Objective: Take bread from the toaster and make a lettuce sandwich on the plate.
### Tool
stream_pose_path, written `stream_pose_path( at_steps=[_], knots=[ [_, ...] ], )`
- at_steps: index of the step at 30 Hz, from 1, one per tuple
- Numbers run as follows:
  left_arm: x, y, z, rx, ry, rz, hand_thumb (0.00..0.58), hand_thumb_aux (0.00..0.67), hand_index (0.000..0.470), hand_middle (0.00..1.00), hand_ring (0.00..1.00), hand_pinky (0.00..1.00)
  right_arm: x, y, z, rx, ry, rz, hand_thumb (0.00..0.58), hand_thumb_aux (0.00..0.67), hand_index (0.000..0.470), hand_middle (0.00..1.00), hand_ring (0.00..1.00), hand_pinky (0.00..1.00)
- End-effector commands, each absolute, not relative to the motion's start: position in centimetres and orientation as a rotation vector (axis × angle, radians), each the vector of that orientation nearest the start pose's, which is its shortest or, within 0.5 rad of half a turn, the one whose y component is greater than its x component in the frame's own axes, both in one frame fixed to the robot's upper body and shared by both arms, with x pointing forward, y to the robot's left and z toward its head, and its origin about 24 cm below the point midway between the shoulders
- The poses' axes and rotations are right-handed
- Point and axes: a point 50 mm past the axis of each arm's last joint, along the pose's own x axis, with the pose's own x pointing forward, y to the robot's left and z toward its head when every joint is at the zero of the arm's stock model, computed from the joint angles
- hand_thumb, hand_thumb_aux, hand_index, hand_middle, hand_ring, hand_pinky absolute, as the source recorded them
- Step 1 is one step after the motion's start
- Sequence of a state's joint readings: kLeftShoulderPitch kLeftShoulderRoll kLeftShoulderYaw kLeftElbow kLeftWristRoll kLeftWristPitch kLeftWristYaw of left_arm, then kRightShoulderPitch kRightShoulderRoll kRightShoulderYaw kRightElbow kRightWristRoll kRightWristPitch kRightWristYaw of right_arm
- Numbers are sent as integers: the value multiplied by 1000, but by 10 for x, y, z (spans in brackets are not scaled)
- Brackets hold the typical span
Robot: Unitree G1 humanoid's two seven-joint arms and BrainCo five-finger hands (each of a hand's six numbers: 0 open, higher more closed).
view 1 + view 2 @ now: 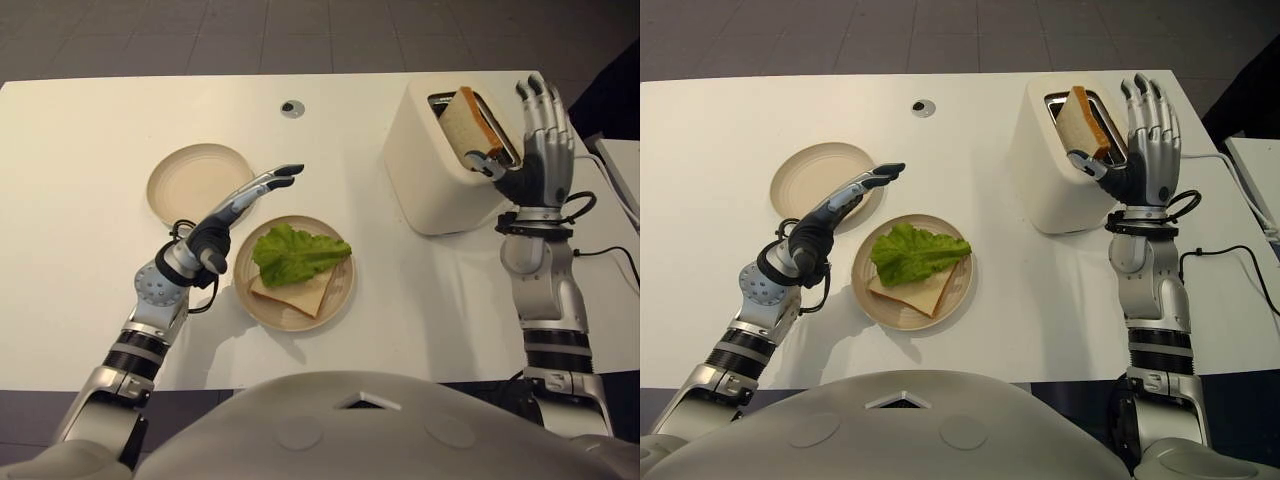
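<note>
The counter (80,180) is smooth, matt white. The toaster (430,190) has a smooth, matt cream shell that looks like plastic. The empty plate (200,180) and the sandwich plate (340,295) share a dull cream finish. The lettuce (295,250) is crinkled and faintly shiny. The toaster bread (465,125) looks dry and porous. The left hand (235,215) and right hand (540,140) are glossy grey metal with black parts.

Bare table (70,230) stretches left of the empty plate (185,180) and along the front edge, and a narrower strip runs between the sandwich plate (290,322) and the toaster (435,180). The left hand (235,215), fingers stretched flat, hangs over the gap between the two plates. The right hand (535,150) stands upright with fingers spread just beside the toaster's right side, next to the raised bread slice (468,122). A cable (612,254) trails over the table right of that arm.
</note>
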State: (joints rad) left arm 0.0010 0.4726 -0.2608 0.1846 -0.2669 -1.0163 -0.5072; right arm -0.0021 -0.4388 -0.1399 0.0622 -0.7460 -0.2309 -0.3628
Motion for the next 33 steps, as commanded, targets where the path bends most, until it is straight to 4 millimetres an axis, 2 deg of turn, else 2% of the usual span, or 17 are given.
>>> stream_pose_path(
  at_steps=[1,2,3,4,6,12,13,15,17,20,24,28,30,33],
  knots=[
    [211,163,79,328,-704,-755,0,0,0,0,0,0,253,-252,86,-1136,-289,-269,71,42,29,0,0,0],
    [211,163,79,331,-704,-754,0,0,0,0,0,0,253,-251,86,-1132,-291,-260,494,413,289,0,0,0],
    [211,163,79,333,-703,-754,0,0,0,0,0,0,254,-249,87,-1129,-297,-250,569,578,405,0,0,0],
    [211,163,79,334,-703,-755,0,0,0,0,0,0,254,-248,88,-1125,-305,-239,580,670,470,4,4,4],
    [211,163,78,333,-701,-754,0,0,0,0,0,0,253,-244,92,-1108,-338,-232,580,670,470,78,78,78],
    [212,163,78,331,-699,-753,0,0,0,0,0,0,247,-245,112,-1055,-472,-305,580,670,470,580,580,580],
    [212,163,78,331,-698,-753,0,0,0,0,0,0,245,-245,117,-1046,-498,-325,580,670,470,710,710,710],
    [213,163,77,332,-698,-748,0,0,0,0,0,0,242,-247,126,-1027,-552,-369,580,670,470,890,890,890],
    [214,165,78,328,-702,-735,0,0,0,0,0,0,238,-248,135,-1004,-613,-414,580,670,470,980,980,980],
    [215,166,78,327,-704,-721,0,0,0,0,0,0,230,-246,152,-904,-747,-453,580,670,470,1000,1000,1000],
    [218,170,78,312,-703,-695,0,0,0,0,0,0,218,-229,165,-654,-892,-362,580,670,470,1000,1000,1000],
    [219,174,84,234,-716,-667,0,0,0,0,0,0,217,-200,153,-307,-815,-132,580,670,470,1000,1000,1000],
    [220,177,87,211,-721,-653,0,0,0,0,0,0,214,-176,140,-133,-724,14,580,670,470,1000,1000,1000],
    [220,179,89,198,-722,-646,0,0,0,0,0,0,209,-148,117,5,-573,177,580,670,470,1000,1000,1000]
  ],
)
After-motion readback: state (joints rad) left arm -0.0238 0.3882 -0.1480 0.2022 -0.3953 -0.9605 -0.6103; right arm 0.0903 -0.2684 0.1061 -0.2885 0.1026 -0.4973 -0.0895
